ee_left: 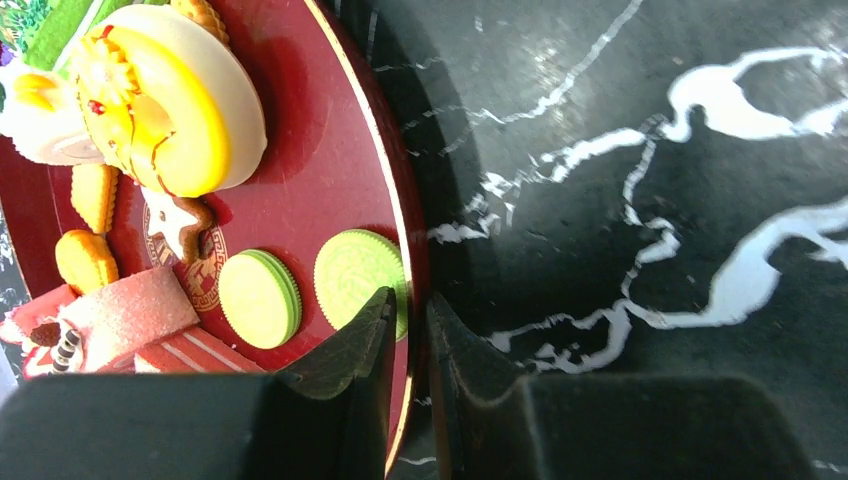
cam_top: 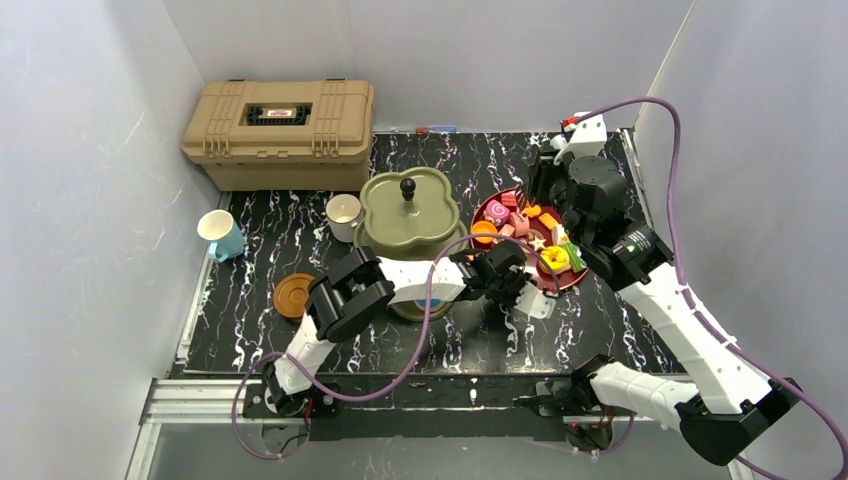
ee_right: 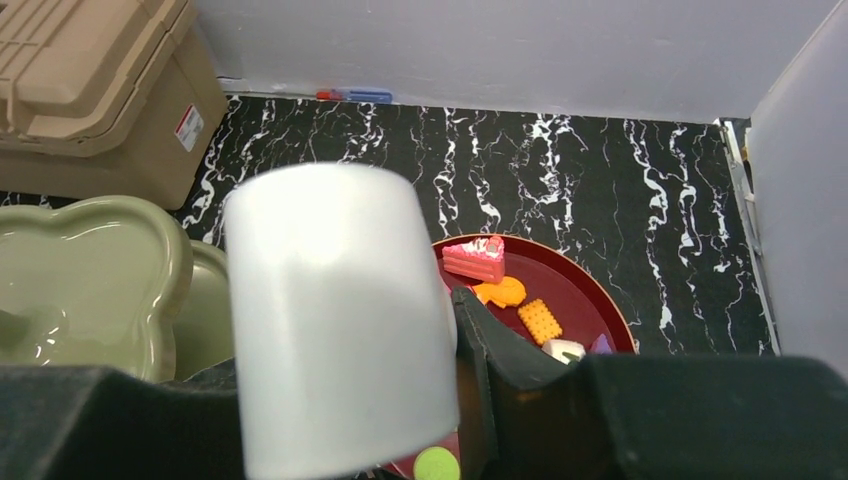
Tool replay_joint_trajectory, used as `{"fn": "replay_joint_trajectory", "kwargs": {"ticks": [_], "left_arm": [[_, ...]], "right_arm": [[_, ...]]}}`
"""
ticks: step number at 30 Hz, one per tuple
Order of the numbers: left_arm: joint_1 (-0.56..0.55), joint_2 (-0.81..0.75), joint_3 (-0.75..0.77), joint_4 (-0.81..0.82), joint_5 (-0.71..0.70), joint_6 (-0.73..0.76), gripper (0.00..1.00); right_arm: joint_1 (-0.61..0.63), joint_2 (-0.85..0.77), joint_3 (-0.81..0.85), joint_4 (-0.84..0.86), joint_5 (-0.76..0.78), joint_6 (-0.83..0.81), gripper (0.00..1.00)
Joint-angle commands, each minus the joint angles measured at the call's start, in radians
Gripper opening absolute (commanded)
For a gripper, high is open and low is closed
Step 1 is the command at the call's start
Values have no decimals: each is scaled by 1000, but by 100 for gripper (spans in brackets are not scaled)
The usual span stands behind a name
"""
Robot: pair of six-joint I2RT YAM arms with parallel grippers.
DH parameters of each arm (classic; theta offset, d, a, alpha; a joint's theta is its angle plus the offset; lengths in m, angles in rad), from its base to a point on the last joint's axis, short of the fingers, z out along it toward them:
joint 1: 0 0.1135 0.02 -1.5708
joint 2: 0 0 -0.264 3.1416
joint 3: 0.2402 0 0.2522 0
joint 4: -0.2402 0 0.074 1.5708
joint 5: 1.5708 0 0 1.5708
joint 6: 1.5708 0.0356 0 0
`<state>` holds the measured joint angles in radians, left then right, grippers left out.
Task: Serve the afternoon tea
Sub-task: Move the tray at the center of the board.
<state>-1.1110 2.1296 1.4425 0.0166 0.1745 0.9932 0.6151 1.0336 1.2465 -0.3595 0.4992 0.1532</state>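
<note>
Two arms engaged | left fingers [ee_left: 350,345] pinch rim of round dark-red plate [ee_left: 300,150] carrying small colourful toy pastries [ee_left: 160,100] | right fingers [ee_right: 490,375] grip blurred white cylinder [ee_right: 340,320] over plate | olive-green two-tier clover-shaped stand [cam_top: 410,215] on black marbled surface [cam_top: 265,255], between white mug [cam_top: 343,215] and plate

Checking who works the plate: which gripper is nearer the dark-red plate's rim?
Left. The left gripper has its jaws astride the near rim of the dark-red plate; the right gripper hangs above the plate's far side, not touching it.
</note>
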Motion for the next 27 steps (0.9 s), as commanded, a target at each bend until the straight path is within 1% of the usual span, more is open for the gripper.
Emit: {"fn": "replay_joint_trajectory", "kwargs": {"ticks": [1, 3, 7, 9, 10, 11, 12, 13, 14, 19, 21, 24, 27], "left_arm": [[19, 47, 84, 21, -61, -40, 15], [28, 70, 112, 48, -86, -45, 14], [47, 113, 189, 52, -114, -61, 14], [51, 131, 223, 40, -121, -62, 15], [51, 133, 229, 36, -120, -64, 17], [51, 127, 228, 29, -112, -66, 22], [51, 108, 223, 25, -105, -73, 30], [51, 88, 214, 16, -99, -84, 42], [51, 66, 206, 1, -90, -101, 49], [51, -131, 152, -172, 0, -224, 83], [51, -233, 118, -264, 58, -276, 90], [51, -377, 95, -400, 127, -346, 94], [51, -510, 99, -536, 183, -420, 95]], "right_arm": [[-7, -27, 8, 85, 57, -14, 2], [-8, -27, 3, 89, 73, -19, 2], [-11, -22, -14, 107, 109, -27, 2], [-14, -21, -25, 120, 137, -34, 1], [-15, -20, -30, 127, 148, -40, 1], [-16, -20, -35, 135, 161, -46, 1], [-18, -20, -39, 143, 171, -53, 1], [-20, -18, -42, 154, 178, -61, 1], [-26, -14, -46, 162, 181, -68, 1], [-51, 11, -48, 181, 176, -72, 1], [-59, 17, -48, 185, 172, -71, 1], [-72, 26, -47, 188, 167, -69, 1], [-81, 34, -45, 176, 164, -71, 1]]}}
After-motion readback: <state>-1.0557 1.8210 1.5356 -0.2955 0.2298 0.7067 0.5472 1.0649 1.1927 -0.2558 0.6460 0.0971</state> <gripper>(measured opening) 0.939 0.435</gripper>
